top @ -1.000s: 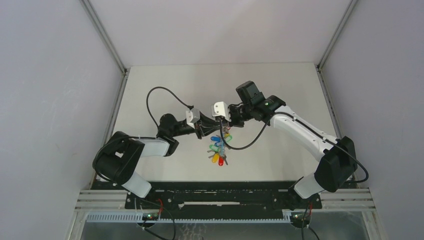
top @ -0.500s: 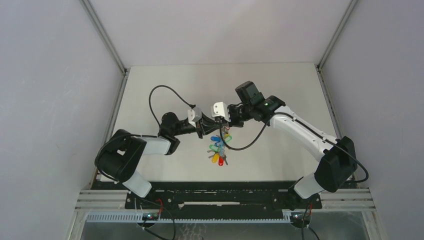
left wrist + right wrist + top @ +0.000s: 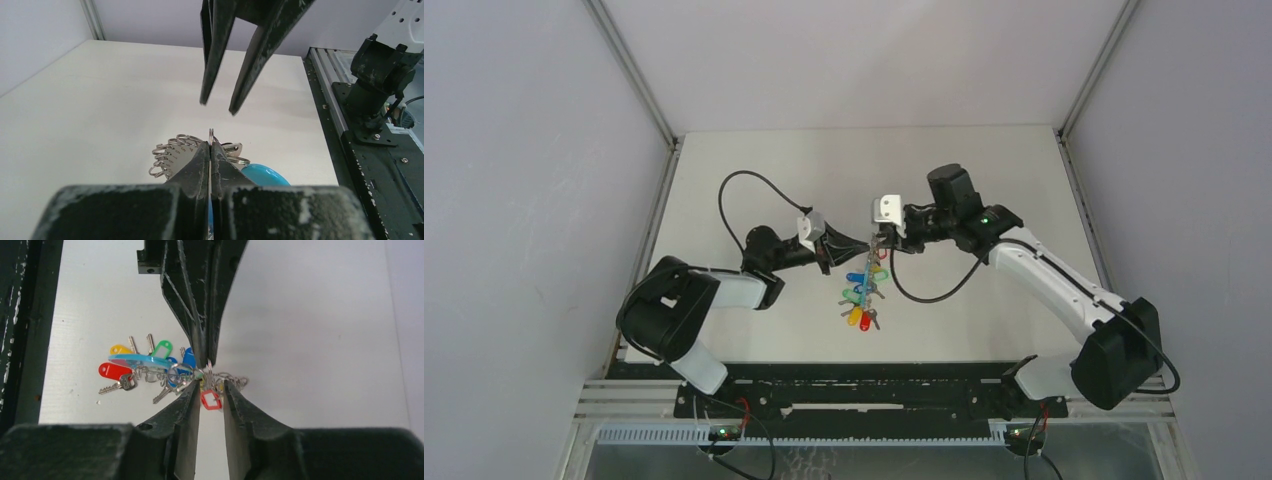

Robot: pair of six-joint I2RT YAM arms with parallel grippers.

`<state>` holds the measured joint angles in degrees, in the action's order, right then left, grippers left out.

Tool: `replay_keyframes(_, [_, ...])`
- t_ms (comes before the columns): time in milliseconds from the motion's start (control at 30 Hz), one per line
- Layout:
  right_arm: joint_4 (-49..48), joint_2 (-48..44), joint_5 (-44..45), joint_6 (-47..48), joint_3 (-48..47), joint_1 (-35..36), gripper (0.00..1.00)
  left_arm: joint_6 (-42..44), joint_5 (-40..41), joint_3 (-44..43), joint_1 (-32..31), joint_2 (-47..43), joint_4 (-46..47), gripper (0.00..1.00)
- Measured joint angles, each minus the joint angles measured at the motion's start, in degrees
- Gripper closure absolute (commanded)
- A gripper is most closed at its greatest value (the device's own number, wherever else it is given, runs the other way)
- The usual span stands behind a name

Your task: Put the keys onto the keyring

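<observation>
While the left gripper [image 3: 210,146] is clenched on a thin silvery wire ring [image 3: 211,134], the right gripper [image 3: 218,107] hangs just apart from it, jaws parted and gripping nothing. Whether that wire is part of the round grey-and-turquoise keyring [image 3: 145,361] I cannot tell. The small silvery keys with blue, green, yellow and red plastic tags [image 3: 161,349] cluster along the keyring, trailing over the white table [image 3: 310,330] toward the arm bases.
</observation>
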<state>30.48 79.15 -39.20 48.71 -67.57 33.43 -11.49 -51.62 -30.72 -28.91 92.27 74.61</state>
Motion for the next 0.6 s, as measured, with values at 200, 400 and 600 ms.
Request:
replay_keyframes(200, [-8.85,-2.38,-8.28,-5.81,5.66,-6.25,0.71,-0.17,0.52,0.04,0.04,0.04,0.92,1.00])
replay_keyframes(400, [-14.53,0.48,-14.21,-9.66,8.17,-7.96,0.73,-0.44,0.90,0.04,0.02,0.04,1.01,1.00])
replay_keyframes(600, [-17.05,3.58,-17.68,-10.97,8.26,-7.96,0.74,-0.50,0.98,0.04,0.02,0.04,1.11,1.00])
